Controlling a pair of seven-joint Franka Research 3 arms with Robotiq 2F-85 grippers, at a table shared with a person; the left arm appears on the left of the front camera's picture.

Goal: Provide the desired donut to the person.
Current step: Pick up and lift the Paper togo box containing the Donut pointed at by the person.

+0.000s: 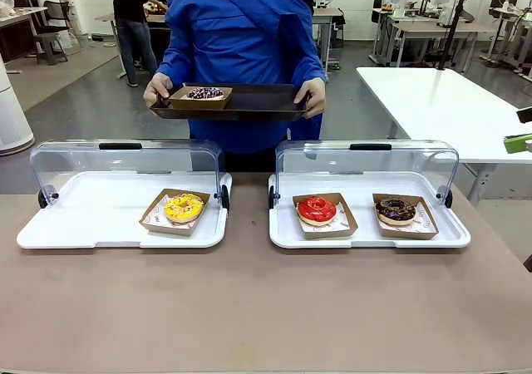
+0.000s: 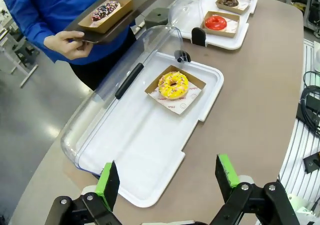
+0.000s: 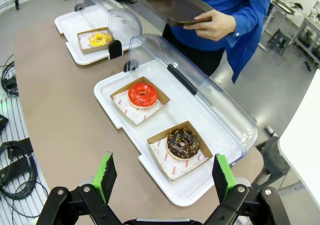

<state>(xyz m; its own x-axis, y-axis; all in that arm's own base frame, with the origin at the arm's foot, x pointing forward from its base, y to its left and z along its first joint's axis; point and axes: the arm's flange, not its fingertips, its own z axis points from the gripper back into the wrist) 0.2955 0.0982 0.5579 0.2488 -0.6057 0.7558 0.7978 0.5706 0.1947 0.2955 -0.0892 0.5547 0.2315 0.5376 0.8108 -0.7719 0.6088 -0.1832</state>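
Front view: the person (image 1: 241, 33) at upper centre holds a dark tray (image 1: 258, 100) (a sprinkled donut (image 1: 204, 94) sits on it). Yellow donut (image 1: 184, 207) mid-left, red donut (image 1: 317, 210) and chocolate donut (image 1: 396, 210) mid-right. Left gripper (image 2: 166, 177) and right gripper (image 3: 163, 172) gape wide, empty.

Grey floor (image 1: 75, 100), white table (image 1: 440, 100) at rt, desks (image 1: 432, 29) far back.

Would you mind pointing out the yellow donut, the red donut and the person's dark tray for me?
yellow donut (image 1: 176, 210): front view, on the icing beside its hole.
red donut (image 1: 308, 214): front view, on the glaze beside its hole.
dark tray (image 1: 259, 100): front view, on its bare floor near the middle.
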